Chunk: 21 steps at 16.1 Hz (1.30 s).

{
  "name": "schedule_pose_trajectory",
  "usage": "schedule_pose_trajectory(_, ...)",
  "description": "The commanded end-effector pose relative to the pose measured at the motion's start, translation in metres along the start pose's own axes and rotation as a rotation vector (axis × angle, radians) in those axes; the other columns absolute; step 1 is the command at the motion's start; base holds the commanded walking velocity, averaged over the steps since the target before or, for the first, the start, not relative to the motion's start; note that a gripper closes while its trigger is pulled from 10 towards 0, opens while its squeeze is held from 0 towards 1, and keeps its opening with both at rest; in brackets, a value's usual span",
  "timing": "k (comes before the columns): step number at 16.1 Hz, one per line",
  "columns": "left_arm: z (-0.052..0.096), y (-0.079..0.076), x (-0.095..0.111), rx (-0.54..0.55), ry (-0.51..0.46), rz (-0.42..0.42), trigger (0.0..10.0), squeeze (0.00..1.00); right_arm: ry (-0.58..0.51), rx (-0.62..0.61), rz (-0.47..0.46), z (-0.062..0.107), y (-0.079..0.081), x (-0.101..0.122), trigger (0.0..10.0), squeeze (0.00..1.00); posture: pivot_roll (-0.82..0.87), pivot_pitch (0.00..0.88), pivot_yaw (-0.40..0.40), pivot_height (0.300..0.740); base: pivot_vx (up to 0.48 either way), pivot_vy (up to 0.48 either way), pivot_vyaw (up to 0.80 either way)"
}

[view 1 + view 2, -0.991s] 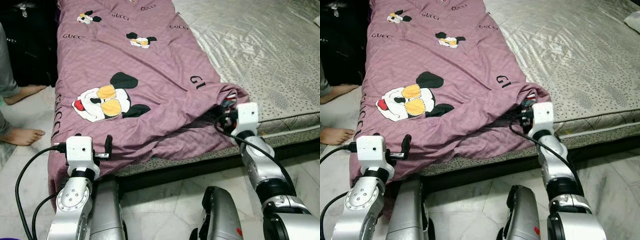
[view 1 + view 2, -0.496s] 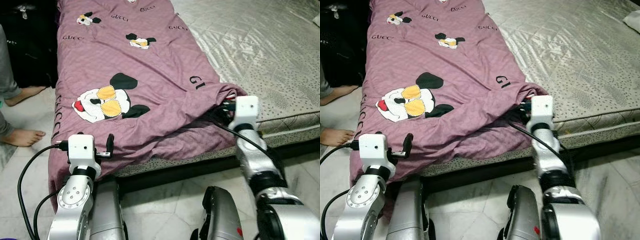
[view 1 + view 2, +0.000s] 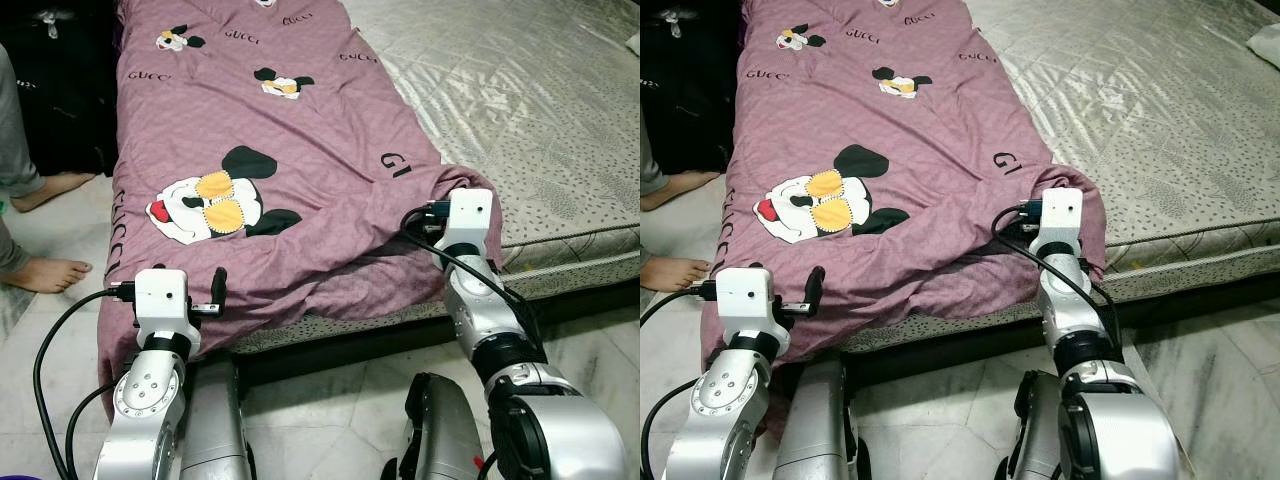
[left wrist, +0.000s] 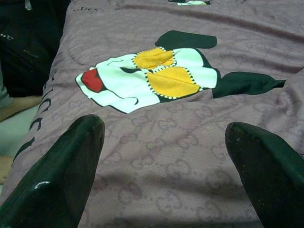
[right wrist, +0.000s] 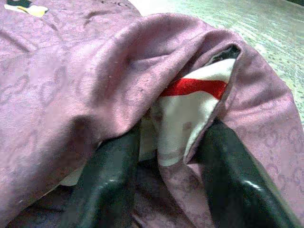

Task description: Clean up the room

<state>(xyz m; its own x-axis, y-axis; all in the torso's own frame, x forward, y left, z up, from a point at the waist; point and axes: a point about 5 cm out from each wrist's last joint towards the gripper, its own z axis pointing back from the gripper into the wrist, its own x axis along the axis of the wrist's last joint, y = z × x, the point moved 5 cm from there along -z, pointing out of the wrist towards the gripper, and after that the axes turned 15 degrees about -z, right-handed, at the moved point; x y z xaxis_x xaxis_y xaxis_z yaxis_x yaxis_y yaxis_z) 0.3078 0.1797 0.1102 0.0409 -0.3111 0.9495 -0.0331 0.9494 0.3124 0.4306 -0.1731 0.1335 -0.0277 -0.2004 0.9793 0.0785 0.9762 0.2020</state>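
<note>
The purple blanket (image 3: 290,130) bears "GUCCI" printed repeatedly — plus a partly folded "GI" near its edge.

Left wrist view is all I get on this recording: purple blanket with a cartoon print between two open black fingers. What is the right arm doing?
Observer: The right gripper is at the blanket's right corner, with a fold of it bunched between its fingers.
Operator: Is the whole mattress covered?
Observer: No. The blanket lies over the left strip, and the mattress is bare to the right.
Operator: Anyone nearby?
Observer: A person's bare feet stand on the floor left of the bed.
</note>
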Motion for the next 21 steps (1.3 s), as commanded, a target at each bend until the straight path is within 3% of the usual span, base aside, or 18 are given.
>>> schedule_pose_trajectory(1,0.003,0.002,-0.005,0.010,0.015,-0.001,10.0,0.00,-0.004,-0.011,-0.021,0.000,0.000,0.000,0.0,0.00,0.14,0.144,-0.014,0.510,0.000,0.000,0.00)
schedule_pose_trajectory(6,0.003,0.002,-0.004,0.007,0.015,-0.001,10.0,0.00,0.023,-0.072,-0.036,0.002,-0.011,-0.008,0.0,0.00,0.13,0.149,-0.009,0.510,0.000,0.000,0.00)
schedule_pose_trajectory(9,0.004,0.002,-0.007,0.007,0.022,0.001,10.0,0.00,0.055,-0.104,-0.046,0.009,-0.031,-0.018,0.0,0.00,0.13,0.155,-0.009,0.510,0.000,0.000,0.00)
schedule_pose_trajectory(13,0.003,-0.001,-0.006,-0.004,0.017,0.010,10.0,0.00,0.062,-0.125,-0.055,0.010,-0.040,-0.019,0.0,0.00,0.12,0.160,-0.010,0.510,0.000,0.000,0.00)
schedule_pose_trajectory(17,0.006,-0.013,0.007,-0.090,-0.052,0.066,10.0,0.00,0.065,-0.116,-0.064,0.011,-0.040,-0.020,0.0,0.00,0.12,0.161,-0.011,0.510,0.000,0.000,0.00)
schedule_pose_trajectory(18,0.011,-0.026,0.020,-0.167,-0.117,0.117,10.0,0.00,0.073,-0.084,-0.084,0.013,-0.035,-0.024,0.0,0.00,0.12,0.162,-0.013,0.510,0.000,0.000,0.00)
schedule_pose_trajectory(21,0.016,-0.039,0.027,-0.244,-0.152,0.126,10.0,0.00,0.087,-0.060,-0.080,0.018,-0.037,-0.030,0.0,0.00,0.11,0.165,-0.015,0.510,0.000,0.000,0.00)
